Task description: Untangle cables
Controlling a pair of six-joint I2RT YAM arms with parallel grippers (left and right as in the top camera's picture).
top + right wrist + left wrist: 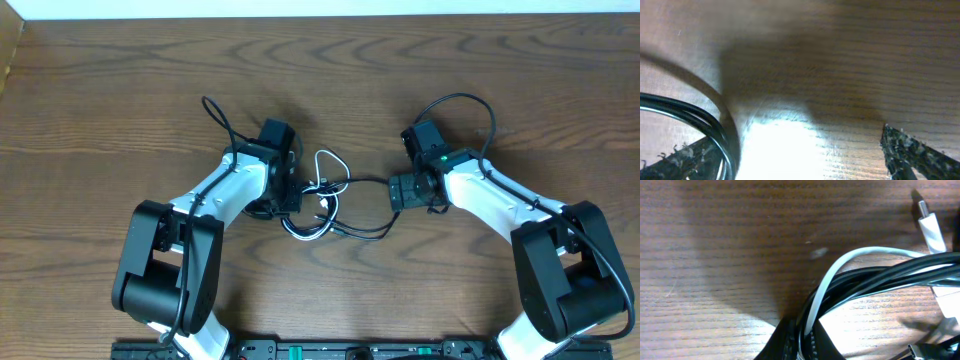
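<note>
Black and white cables [890, 275] bunch in the pinched-shut left gripper [802, 341], fanning out just ahead of it. Right gripper [800, 152] gapes empty, a black strand [690, 112] beside one finger [690, 156]; closing now could miss it, and pulling could cinch the tangle.

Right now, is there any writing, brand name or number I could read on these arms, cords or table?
None: no word, number or brand shows on the cables, the table, the left arm or the right arm. The small green light on the right arm carries no text.
</note>
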